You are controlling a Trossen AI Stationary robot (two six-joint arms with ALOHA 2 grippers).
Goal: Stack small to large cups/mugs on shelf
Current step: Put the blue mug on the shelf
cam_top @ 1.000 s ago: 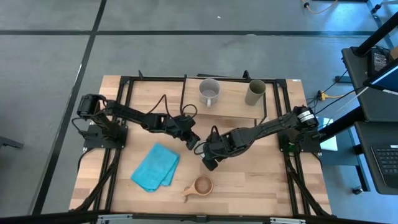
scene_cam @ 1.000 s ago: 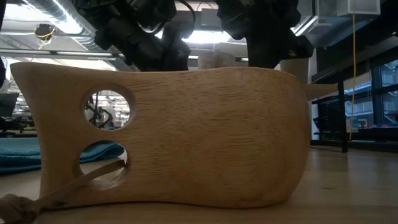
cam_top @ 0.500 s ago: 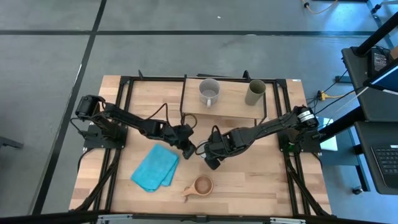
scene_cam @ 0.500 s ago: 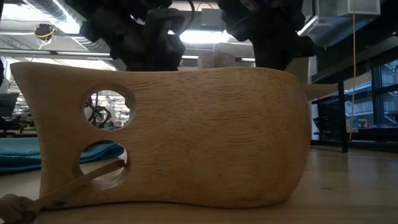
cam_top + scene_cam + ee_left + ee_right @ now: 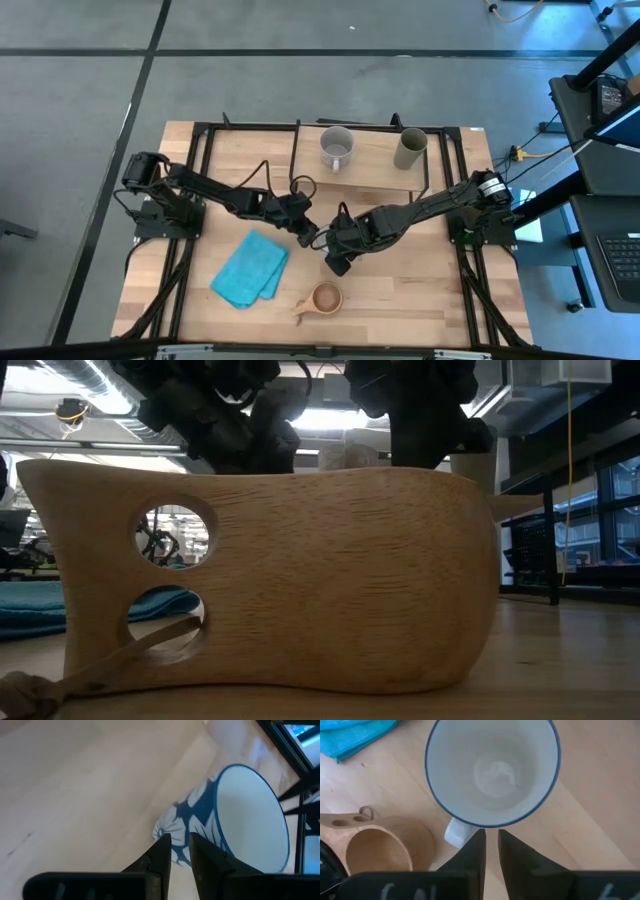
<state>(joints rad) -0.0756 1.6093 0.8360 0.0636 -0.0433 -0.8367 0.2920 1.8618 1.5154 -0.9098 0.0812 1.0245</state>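
A white mug (image 5: 492, 770) with a blue rim and blue flower pattern (image 5: 200, 815) stands upright near the table's middle, hidden under the arms in the high view. My right gripper (image 5: 491, 837) points down beside its handle (image 5: 456, 833), the fingers a narrow slit apart with nothing between them. My left gripper (image 5: 179, 842) slants down at the mug's lower wall from the left, also narrowly open and empty. The brown wooden cup (image 5: 325, 298) sits near the front edge. A grey mug (image 5: 336, 148) and an olive tumbler (image 5: 410, 148) stand on the shelf (image 5: 370, 172). My left gripper has its fingertips (image 5: 164, 845) in front of the mug's patterned lower wall; whether they touch it I cannot tell. My right gripper has one finger (image 5: 479, 840) right next to the mug's handle, just outside the rim; whether it touches I cannot tell.
A blue cloth (image 5: 250, 270) lies folded flat on the table left of the mug. The wooden cup (image 5: 280, 580) fills the low view and hides most of the table behind it. Black frame rails (image 5: 195, 200) run along both table sides.
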